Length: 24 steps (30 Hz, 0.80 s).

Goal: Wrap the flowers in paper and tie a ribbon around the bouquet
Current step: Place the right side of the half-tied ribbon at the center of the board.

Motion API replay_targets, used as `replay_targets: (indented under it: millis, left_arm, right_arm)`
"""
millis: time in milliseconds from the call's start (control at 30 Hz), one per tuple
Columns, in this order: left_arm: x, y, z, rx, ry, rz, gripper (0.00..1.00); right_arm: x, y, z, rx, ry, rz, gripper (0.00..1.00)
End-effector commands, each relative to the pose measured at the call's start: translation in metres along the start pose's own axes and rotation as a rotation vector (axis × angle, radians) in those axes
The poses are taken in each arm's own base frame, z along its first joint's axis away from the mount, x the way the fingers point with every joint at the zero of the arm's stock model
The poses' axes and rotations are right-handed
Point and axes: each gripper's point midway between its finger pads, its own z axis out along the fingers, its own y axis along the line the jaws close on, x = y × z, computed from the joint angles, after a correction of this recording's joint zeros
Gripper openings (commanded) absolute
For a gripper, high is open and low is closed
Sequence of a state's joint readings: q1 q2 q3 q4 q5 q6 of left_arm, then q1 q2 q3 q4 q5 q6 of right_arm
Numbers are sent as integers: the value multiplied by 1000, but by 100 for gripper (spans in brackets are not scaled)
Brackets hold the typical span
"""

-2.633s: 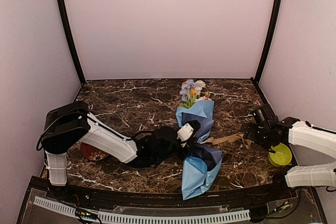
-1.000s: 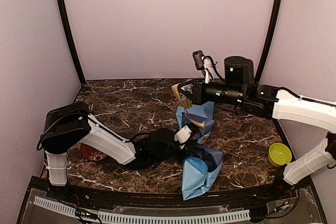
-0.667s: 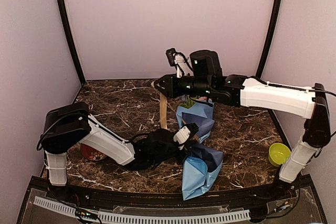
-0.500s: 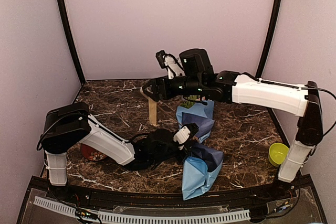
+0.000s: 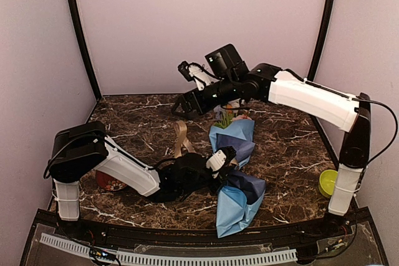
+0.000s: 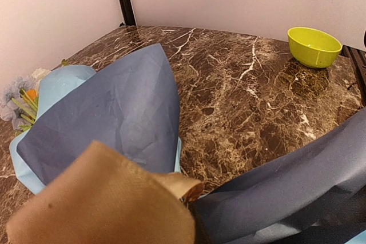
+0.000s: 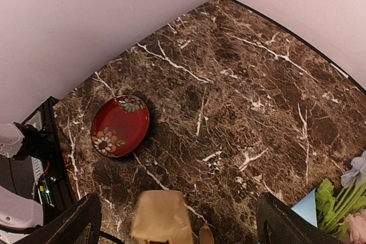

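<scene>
The left pincer [image 5: 219, 156] is clenched at the waist of the bouquet [image 5: 237, 136], seemingly pinching the ribbon [image 5: 181, 135]. The ribbon's loose loop stands just left of the bouquet, which lies near-to-far on the desk [image 5: 143, 123]. The right pincer [image 5: 179, 106] hangs released directly above that loop, the nearer free arm.

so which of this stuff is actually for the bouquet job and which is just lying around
For the job:
- flowers
- paper wrapped around them, light blue outside, navy inside
- tan ribbon

Just lying about:
- red patterned dish
- yellow-green bowl
</scene>
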<state>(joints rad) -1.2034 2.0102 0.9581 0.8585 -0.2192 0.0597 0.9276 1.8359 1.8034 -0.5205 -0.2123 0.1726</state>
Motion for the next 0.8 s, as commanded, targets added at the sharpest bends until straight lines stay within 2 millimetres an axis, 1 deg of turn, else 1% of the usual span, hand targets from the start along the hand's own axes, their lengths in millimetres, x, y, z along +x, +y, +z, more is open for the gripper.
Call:
replay_targets:
  millis: [0, 33, 100, 167, 233, 300, 367, 433, 467, 500, 533, 600, 633, 667, 733, 767]
  left_arm:
    - [-22, 2, -9, 8, -51, -3, 0]
    - [-22, 2, -9, 8, -51, -4, 0]
    - [-21, 2, -9, 8, -51, -3, 0]
    - [-21, 2, -9, 7, -50, -1, 0]
    - [-22, 2, -9, 5, -52, -1, 0]
    - [-21, 3, -9, 4, -50, -3, 0]
    - [-21, 2, -10, 7, -51, -5, 0]
    - [-21, 1, -11, 12, -56, -9, 0]
    - [-21, 1, -11, 15, -59, -13, 0]
    - [-22, 0, -11, 23, -64, -16, 0]
    - [-23, 1, -11, 25, -68, -20, 0]
    - [-23, -1, -11, 36, -70, -27, 0]
    - [-23, -1, -11, 38, -70, -30, 0]
    - [-22, -1, -12, 40, -70, -33, 0]
    - [-23, -2, -12, 47, -72, -35, 0]
    - [-23, -2, -12, 50, -74, -34, 0]
  right_arm:
    - [48, -33, 16, 218, 221, -28, 94]
    - [53, -38, 16, 255, 249, -40, 93]
    - [60, -42, 16, 293, 288, -69, 92]
    - [63, -37, 15, 268, 312, -89, 93]
    - [57, -28, 11, 223, 277, -100, 94]
    - [45, -15, 1, 137, 196, -105, 95]
    - [26, -6, -18, 35, 90, -97, 96]
    - [9, -5, -45, -81, -31, -79, 92]
    - [8, -7, -58, -124, -70, -72, 90]
    - [17, -12, -70, -148, -86, -56, 87]
    - [18, -16, -79, -178, -106, -47, 84]
    - [35, -27, -94, -235, -106, -2, 78]
    - [55, -32, -94, -267, -79, 35, 74]
    - [68, -34, -94, -297, -61, 56, 71]
    - [93, -32, -92, -343, -20, 70, 66]
    - [113, -31, -87, -368, 16, 85, 65]
